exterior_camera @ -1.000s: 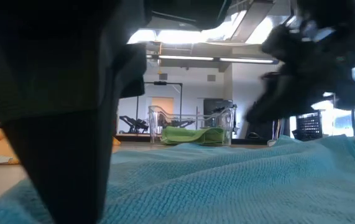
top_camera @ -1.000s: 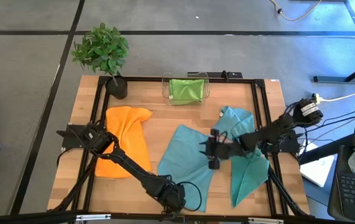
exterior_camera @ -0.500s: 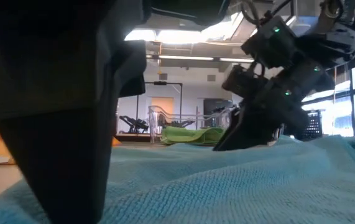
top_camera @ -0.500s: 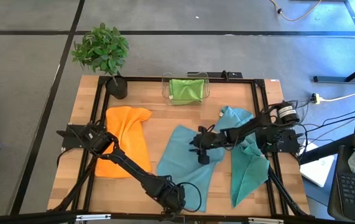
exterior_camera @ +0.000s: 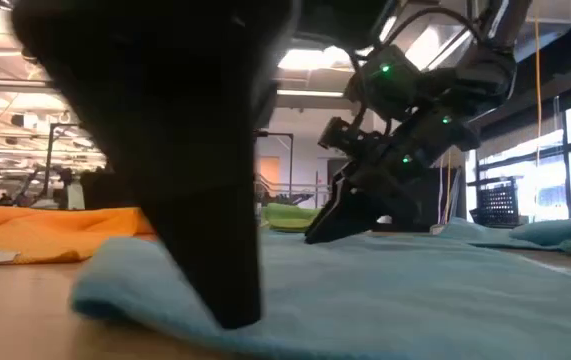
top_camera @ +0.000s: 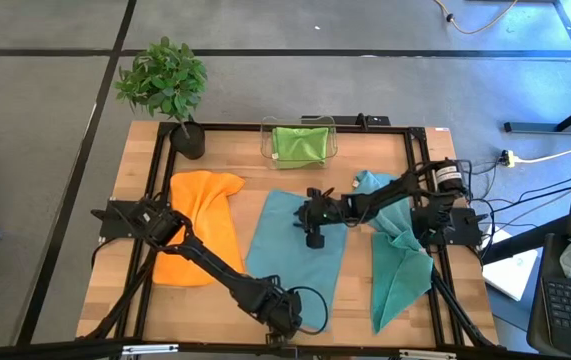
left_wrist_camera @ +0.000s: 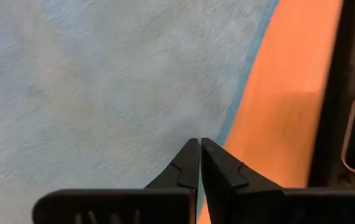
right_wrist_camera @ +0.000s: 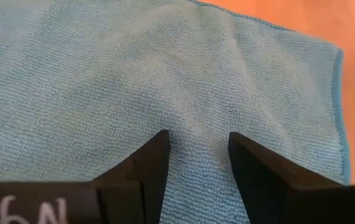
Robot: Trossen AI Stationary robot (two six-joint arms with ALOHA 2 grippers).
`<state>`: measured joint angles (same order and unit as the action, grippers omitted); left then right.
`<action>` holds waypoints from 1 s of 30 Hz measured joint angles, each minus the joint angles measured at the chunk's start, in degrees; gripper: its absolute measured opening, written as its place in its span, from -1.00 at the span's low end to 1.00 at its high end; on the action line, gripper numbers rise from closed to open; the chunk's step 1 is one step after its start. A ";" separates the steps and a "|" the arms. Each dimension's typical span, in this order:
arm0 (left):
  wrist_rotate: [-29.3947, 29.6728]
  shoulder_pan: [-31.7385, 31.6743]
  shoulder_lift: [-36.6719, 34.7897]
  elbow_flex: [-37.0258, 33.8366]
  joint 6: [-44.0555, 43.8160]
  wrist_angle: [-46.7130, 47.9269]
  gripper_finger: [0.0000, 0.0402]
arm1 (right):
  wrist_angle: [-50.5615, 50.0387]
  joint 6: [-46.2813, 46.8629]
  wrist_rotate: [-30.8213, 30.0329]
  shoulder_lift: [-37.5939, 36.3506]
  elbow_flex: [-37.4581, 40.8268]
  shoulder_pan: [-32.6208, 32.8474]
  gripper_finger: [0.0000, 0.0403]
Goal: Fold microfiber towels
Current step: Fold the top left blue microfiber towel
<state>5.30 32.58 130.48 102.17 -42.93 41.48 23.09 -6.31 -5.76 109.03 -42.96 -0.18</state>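
Teal towel [top_camera: 295,250] spread flat on desk [top_camera: 245,165], both grippers on it.
Left gripper [top_camera: 287,322] fingers pressed together at near edge; right gripper [top_camera: 313,228] fingers spread, pressing far side. Pinch corners squarely before lifting.

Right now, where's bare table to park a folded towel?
Bare wood between the plant pot and the clear bin, and a smaller patch by the front left corner below the orange towel. Crowded from the spread teal towel rightward.

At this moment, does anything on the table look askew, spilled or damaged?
Nothing is spilled or damaged. The only untidy things are unfolded cloths: the orange towel lies rumpled at the left, and a teal towel at the right edge sits crumpled and skewed. The middle teal towel lies fairly flat, and the green towel sits in its clear bin.
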 joint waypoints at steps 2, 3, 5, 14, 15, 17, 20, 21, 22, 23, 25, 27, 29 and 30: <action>0.00 -0.48 0.00 0.00 0.01 0.02 -0.92 | -0.10 -1.25 -0.02 0.02 -0.40 -1.06 -0.16; 0.00 -0.71 0.00 0.00 0.05 0.02 -0.91 | -0.24 -1.92 -0.08 0.03 -0.58 -1.46 -0.16; 0.00 -1.09 0.00 0.00 0.45 0.01 -0.89 | -0.47 -3.35 -0.15 0.07 -0.95 -1.87 -0.16; 0.97 -0.69 0.00 0.00 1.02 -0.02 -0.88 | -3.47 -6.32 -0.56 -2.98 -1.00 0.56 -0.16; 2.13 -0.59 0.00 0.00 1.06 -0.22 -0.89 | -4.56 -6.22 -0.51 -4.13 -0.98 0.98 -0.16; 4.77 -0.42 0.00 0.00 1.08 -1.18 -0.89 | -7.62 -5.45 -0.35 -6.64 -1.14 1.78 -0.16; 7.09 -0.54 0.00 0.00 1.46 -3.24 -0.88 | -16.51 -1.58 -0.21 -10.08 -1.13 3.10 -0.16; 7.30 -0.59 0.00 0.00 1.52 -3.86 -0.87 | -20.03 0.00 -0.17 -11.25 -1.13 3.64 -0.16; 7.43 -0.63 0.00 0.00 1.52 -4.40 -0.87 | -23.94 1.46 0.06 -12.38 -1.11 4.26 -0.16; 7.43 -0.60 0.00 0.00 1.54 -4.84 -0.87 | -26.83 2.82 0.55 -13.30 -1.11 4.99 -0.16; 7.32 -0.53 0.00 0.01 1.56 -5.21 -0.87 | -31.23 5.20 0.78 -14.67 -0.52 6.72 -0.16; 7.31 -0.37 0.00 0.01 1.55 -5.24 -0.89 | -33.28 7.12 0.81 -16.14 1.20 8.93 -0.16; 7.99 -0.10 0.00 0.00 1.50 -5.22 -0.90 | -32.65 8.36 -0.07 -17.90 3.54 11.53 -0.16; 9.62 0.15 0.00 0.01 1.18 -5.13 -0.90 | -32.60 9.15 -1.19 -18.92 4.70 12.79 -0.16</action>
<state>14.92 32.73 130.48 102.18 -41.74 36.34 -9.51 2.84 -6.95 90.12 -38.26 12.61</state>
